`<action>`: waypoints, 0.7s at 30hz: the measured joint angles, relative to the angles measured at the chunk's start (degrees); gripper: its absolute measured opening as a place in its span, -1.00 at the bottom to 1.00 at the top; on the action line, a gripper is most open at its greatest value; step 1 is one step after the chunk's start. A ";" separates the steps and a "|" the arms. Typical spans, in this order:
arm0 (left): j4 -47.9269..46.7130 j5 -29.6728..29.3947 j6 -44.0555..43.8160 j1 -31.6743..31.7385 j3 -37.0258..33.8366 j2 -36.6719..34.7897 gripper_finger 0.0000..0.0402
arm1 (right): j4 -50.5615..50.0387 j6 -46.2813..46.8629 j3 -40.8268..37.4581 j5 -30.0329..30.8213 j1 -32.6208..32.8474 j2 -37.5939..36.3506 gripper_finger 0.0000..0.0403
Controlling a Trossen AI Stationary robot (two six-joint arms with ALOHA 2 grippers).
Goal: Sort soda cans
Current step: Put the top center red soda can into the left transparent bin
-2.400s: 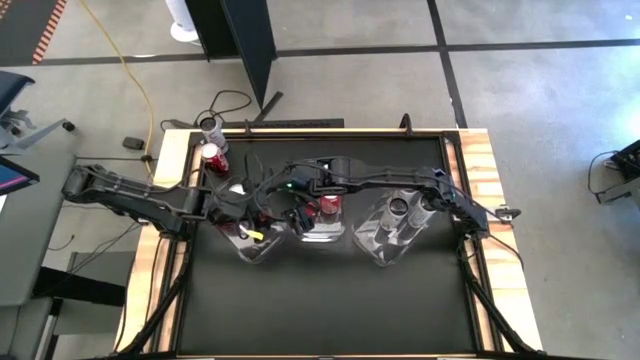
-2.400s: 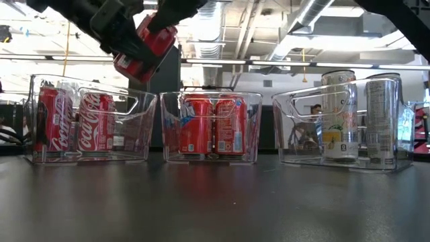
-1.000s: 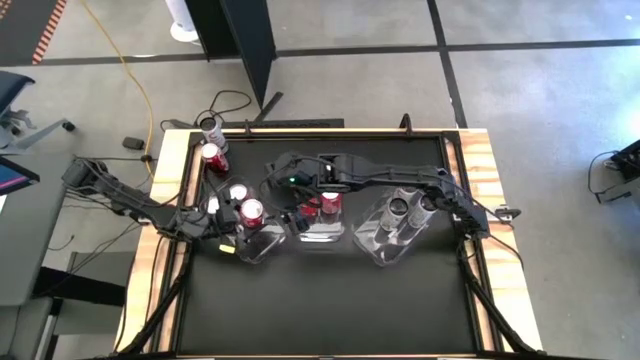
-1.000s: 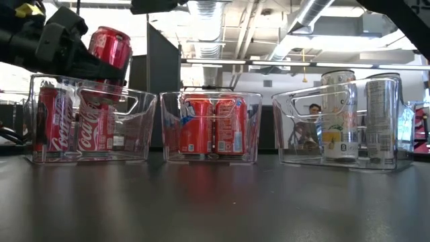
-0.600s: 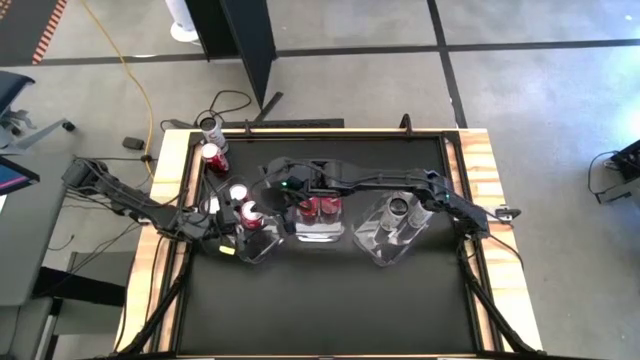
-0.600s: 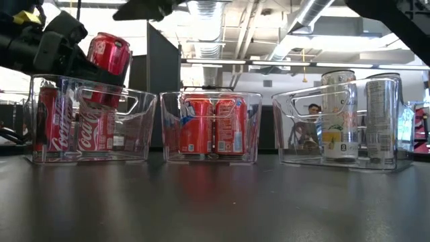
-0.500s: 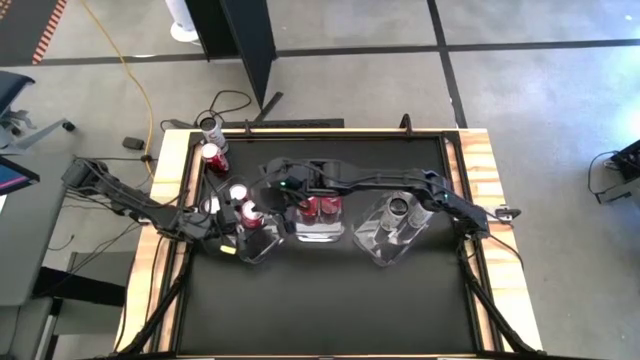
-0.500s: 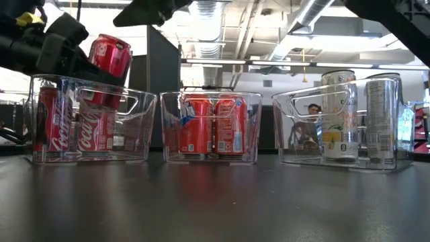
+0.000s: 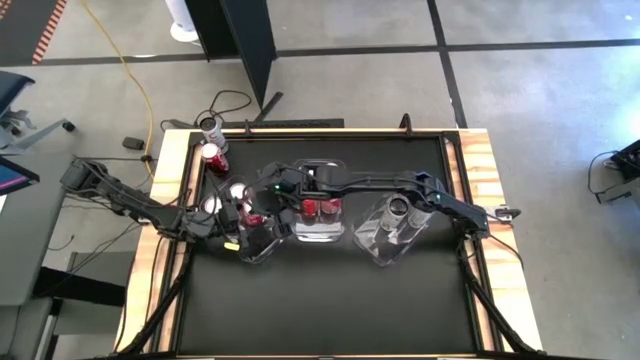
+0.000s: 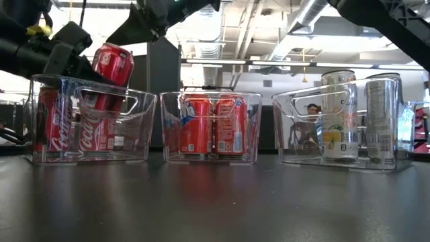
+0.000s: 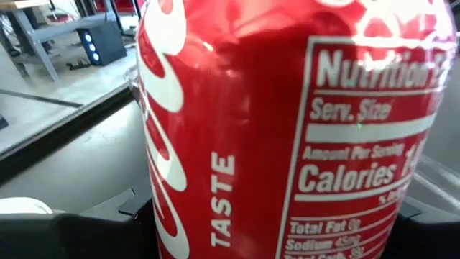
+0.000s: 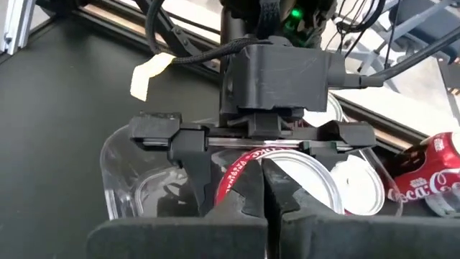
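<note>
Low view: red can held over the left bin

Low view shows the left gripper (image 10: 80, 60) closed around a red can (image 10: 111, 67), which is tilted. The can's lower part is already below the rim of the left bin (image 10: 138, 104), while its top is above the rim. Two more red cans (image 10: 74, 124) stand upright inside this bin. The middle bin (image 10: 171, 128) contains two upright red cans (image 10: 213, 126), and the right bin (image 10: 295, 128) contains tall silver cans (image 10: 339, 114).

From above, the left gripper (image 9: 235, 215) is at the left bin (image 9: 262, 250), and the held can (image 9: 252, 218) is between its fingers. The right gripper (image 9: 262, 198) is just beside it, above the same bin, on the side of the middle bin (image 9: 320, 236). In the right wrist view its two fingers (image 12: 237, 194) are pressed together with nothing between them, and they point at the left gripper (image 12: 269, 155) from close by.

Two more cans (image 9: 211, 140), one silver-topped and one red, stand at the far left corner of the table (image 9: 330, 300), outside the bins
</note>
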 joint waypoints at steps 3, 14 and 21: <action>0.04 0.06 -0.54 0.00 0.00 0.73 0.42 | -0.08 0.93 0.00 0.00 -0.21 0.48 -1.00; 0.89 0.45 -1.91 2.17 0.00 2.09 0.42 | -0.53 2.21 -0.02 0.04 -0.81 0.65 -1.00; 1.79 0.41 -2.10 2.93 0.00 2.61 0.42 | -0.57 2.84 -0.04 0.24 -0.82 0.68 -1.00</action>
